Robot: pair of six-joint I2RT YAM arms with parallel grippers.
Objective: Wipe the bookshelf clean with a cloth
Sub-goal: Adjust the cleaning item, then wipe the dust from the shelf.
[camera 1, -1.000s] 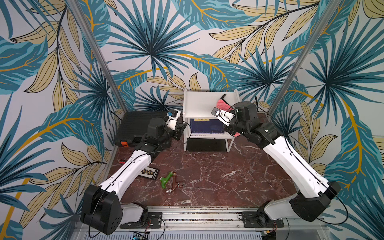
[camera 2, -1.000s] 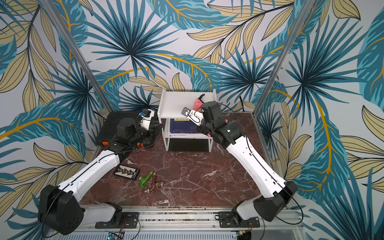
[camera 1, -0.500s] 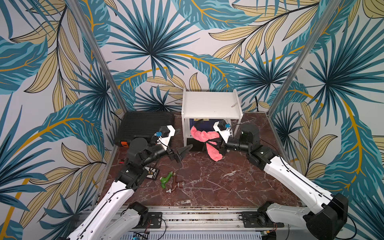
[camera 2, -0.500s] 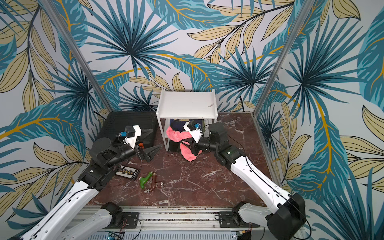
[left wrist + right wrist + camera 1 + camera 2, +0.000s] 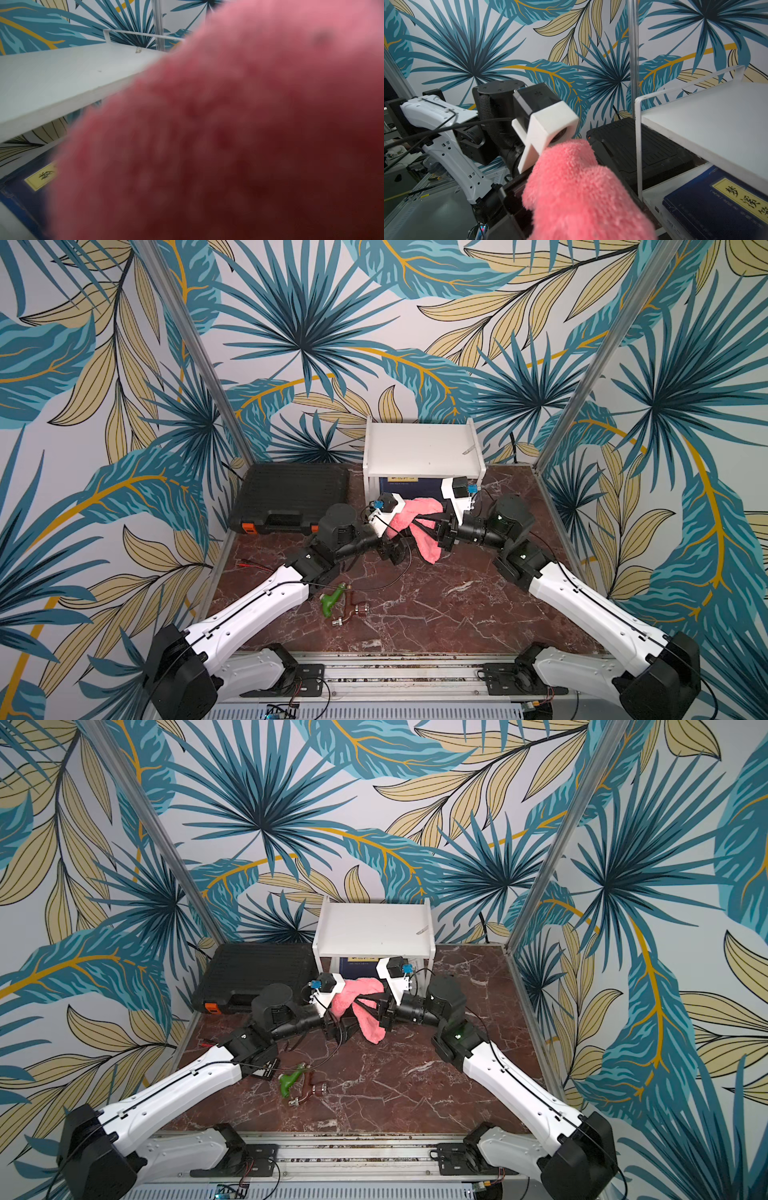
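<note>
The brown marble table [image 5: 436, 605] fills the lower middle of both top views. At its far edge, centre frame, stands the bookshelf [image 5: 419, 448], with a black toolcase [image 5: 291, 497] to its left. Both arms reach in from the bottom corners and meet just below the shelf's front. The cloth [image 5: 428, 545] hangs there off the table, bunched, one tail drooping, in front of the lower tier and its dark blue book [image 5: 409, 485]. The right gripper [image 5: 417, 519] is closed tight on the cloth. The left gripper [image 5: 395, 549] sits against the other end of the cloth, which smothers its wrist camera; its jaws stand wide open, but I cannot tell whether they hold anything. This looks like a pass or regrasp between wiping strokes. Next, the left gripper likely has to take the cloth and bring it to the shelf's left side.
</note>
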